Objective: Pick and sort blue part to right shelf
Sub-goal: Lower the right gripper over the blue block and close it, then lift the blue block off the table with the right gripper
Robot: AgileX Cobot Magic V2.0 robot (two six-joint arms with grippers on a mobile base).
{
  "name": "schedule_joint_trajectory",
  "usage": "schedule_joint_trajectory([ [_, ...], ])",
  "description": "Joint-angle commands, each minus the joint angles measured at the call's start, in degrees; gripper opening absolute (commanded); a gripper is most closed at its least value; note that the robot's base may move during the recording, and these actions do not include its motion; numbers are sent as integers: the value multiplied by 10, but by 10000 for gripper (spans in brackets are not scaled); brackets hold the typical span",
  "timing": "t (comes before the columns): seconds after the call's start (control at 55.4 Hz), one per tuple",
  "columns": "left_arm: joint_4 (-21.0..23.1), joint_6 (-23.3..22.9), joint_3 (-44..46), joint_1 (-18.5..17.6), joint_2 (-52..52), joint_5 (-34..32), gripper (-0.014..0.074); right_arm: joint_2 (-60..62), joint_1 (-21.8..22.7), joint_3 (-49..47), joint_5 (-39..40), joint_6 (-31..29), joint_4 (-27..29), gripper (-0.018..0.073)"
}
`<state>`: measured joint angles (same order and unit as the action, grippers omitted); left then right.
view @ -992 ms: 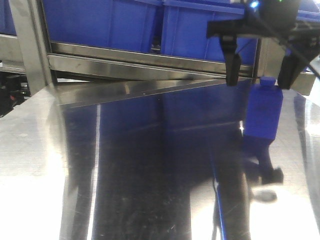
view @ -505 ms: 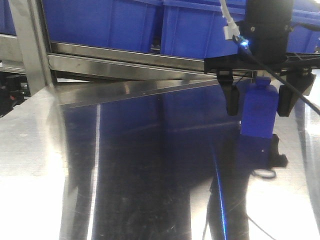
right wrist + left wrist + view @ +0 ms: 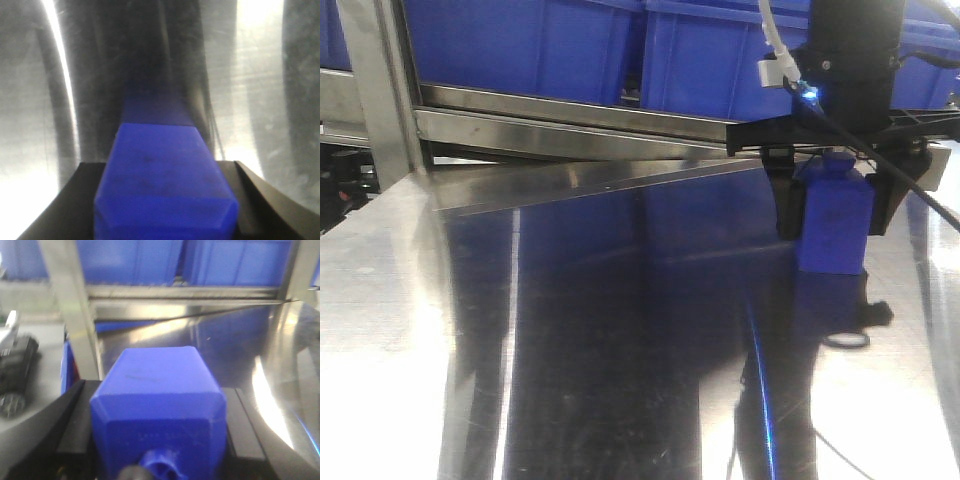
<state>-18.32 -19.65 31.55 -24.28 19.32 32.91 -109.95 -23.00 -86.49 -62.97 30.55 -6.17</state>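
Blue part point(image 3: 832, 215) upright, right claw point(image 3: 832, 232) — clamped

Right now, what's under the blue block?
The blue part stands on the shiny steel table, with its blue reflection showing below. The table right underneath is covered by the part, and the end effector hides its sides.

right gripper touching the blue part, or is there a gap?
Touching. Right wrist view: both black fingers sit flush against the sides of the blue part, no gap visible. Front view agrees: the right gripper brackets it tightly.
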Motion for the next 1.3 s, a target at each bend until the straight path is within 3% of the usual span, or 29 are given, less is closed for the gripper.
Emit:
schedule_joint_trajectory([
  [0.0, -69, -65, 17, -2, 6, -12, 293, 38, 0, -18, 10, -47, -12, 211],
  [0.036, -105, -78, 17, -2, 6, 10, 293, 40, 0, -18, 11, -59, -12, 211],
  [0.162, -172, -123, 16, -2, 5, 77, 293, 49, 0, -18, 19, -102, -12, 211],
  [0.343, -185, -126, -11, -2, -12, 120, 293, 76, 0, -13, 37, -134, -15, 211],
  [0.451, -163, -125, -37, -2, -32, 121, 293, 113, 0, 15, 67, -145, -26, 211],
  [0.541, -115, -112, -53, -2, -44, 107, 293, 150, 0, 52, 94, -152, -35, 211],
  [0.668, -40, -25, -64, -2, -50, 66, 293, 223, 0, 121, 148, -162, -43, 211],
  [0.776, -7, 14, -64, -2, -50, 35, 293, 299, 0, 189, 208, -172, -54, 211],
  [1.065, -11, 23, -64, -2, -50, -33, 293, 521, 0, 401, 352, -175, -92, 211],
  [1.281, -45, 24, -64, -2, -50, -70, 293, 737, 0, 550, 416, -175, -105, 211],
])
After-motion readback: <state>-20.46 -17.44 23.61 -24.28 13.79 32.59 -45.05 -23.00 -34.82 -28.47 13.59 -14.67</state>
